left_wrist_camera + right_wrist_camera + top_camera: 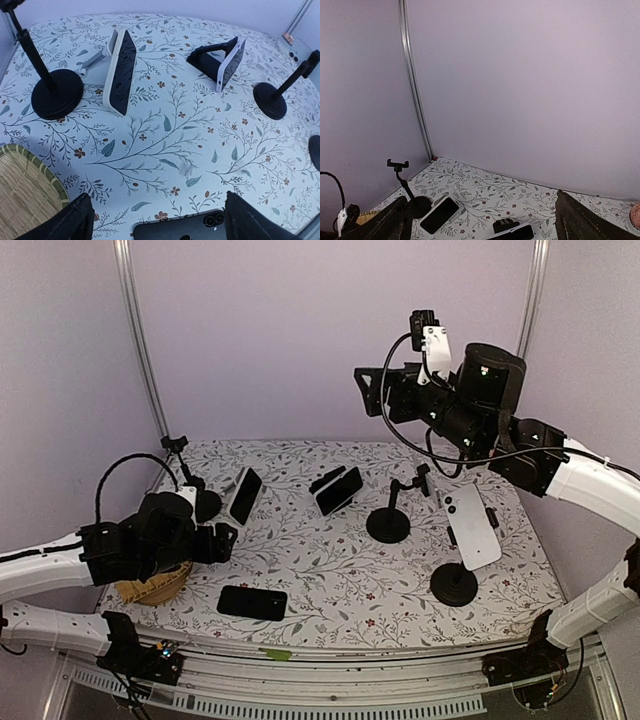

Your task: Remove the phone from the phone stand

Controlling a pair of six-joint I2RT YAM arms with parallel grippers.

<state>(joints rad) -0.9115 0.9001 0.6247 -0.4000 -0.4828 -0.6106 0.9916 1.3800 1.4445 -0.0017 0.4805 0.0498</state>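
Three phones rest on stands. A white-cased phone (245,495) (120,72) (439,214) leans on a white stand at the back left. Another phone (338,490) (227,62) (515,231) sits on a black wedge stand mid-table. A white phone (470,525) (297,52) is clamped back-outward on a tall black stand (455,587) at the right. My left gripper (228,538) (157,220) hovers low and open, with nothing between its fingers (70,222). High above the table my right gripper (362,390) (485,222) stands open and empty, well clear of every phone.
A black phone (252,602) (185,227) lies flat near the front edge of the table. A bamboo basket (150,585) (25,185) sits at the near left. Empty clamp stands rise at the back left (205,505) (57,92) (402,177) and centre (388,525) (270,100).
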